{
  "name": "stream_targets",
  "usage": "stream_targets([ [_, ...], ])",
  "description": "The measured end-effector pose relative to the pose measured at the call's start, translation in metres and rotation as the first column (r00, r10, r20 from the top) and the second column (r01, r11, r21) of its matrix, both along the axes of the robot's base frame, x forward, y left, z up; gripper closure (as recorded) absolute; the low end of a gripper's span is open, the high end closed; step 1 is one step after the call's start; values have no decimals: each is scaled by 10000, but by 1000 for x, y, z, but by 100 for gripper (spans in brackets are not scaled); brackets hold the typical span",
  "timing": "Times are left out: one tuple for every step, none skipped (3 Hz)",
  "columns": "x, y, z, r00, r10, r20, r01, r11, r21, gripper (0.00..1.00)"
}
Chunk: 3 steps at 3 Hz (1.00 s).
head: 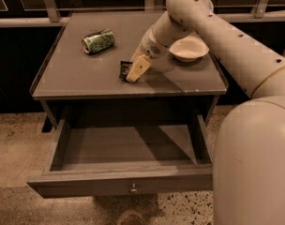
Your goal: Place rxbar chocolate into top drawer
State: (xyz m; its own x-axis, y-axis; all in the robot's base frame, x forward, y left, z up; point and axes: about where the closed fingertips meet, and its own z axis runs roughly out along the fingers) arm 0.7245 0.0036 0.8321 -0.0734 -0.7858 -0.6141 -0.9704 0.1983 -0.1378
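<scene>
Gripper (136, 69) down at worktop (72, 81); rxbar chocolate (124, 70) just beside, at its 9 o'clock; grip state can't tell. Top drawer (119, 185) open, 6 o'clock.

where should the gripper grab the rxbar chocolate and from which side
Probably across its narrow width, near the middle, coming straight down from above. The rxbar chocolate lies flat on the table top, so only its thin long edges offer faces to pinch. The gripper hangs over its right part; the green can sits well clear.
</scene>
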Motion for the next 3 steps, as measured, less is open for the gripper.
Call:
stream_targets([
  [0, 0, 0, 10000, 1, 0, -1, 10000, 2, 100],
  [-13, 2, 0, 10000, 86, -26, -85, 9998, 193, 100],
  [-41, -7, 32, 9959, -80, 897, 36, 9988, 491, 100],
])
